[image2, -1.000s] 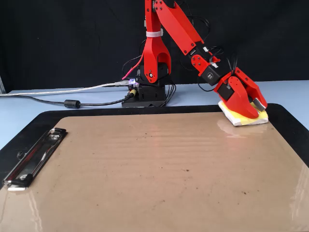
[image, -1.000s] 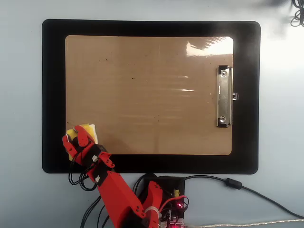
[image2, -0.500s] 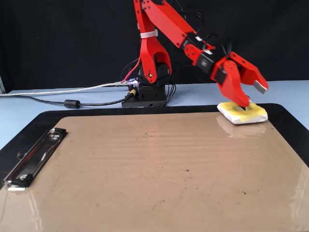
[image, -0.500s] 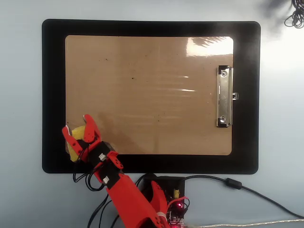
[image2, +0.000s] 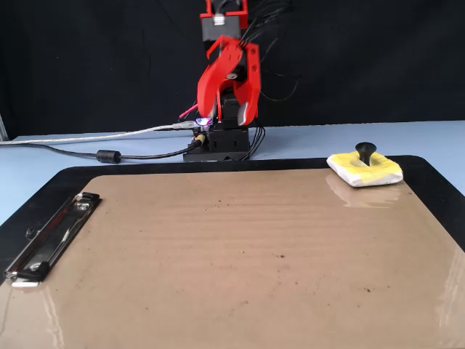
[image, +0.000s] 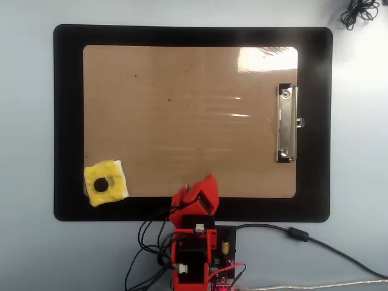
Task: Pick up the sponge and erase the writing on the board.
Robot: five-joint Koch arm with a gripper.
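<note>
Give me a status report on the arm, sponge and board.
Gripper open, empty, folded back over its base. Sponge lies free on the board's corner. No writing visible on the board, only faint specks. Nothing in the way.

Black mat (image: 66, 121), grey cable (image2: 87, 154), perhaps a cord tangle (image: 357, 11).

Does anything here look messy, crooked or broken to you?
Nothing looks broken. The sponge sits slightly crooked on the board's corner, overhanging onto the black mat. The board shows only a few dark specks and glare, no writing.
</note>
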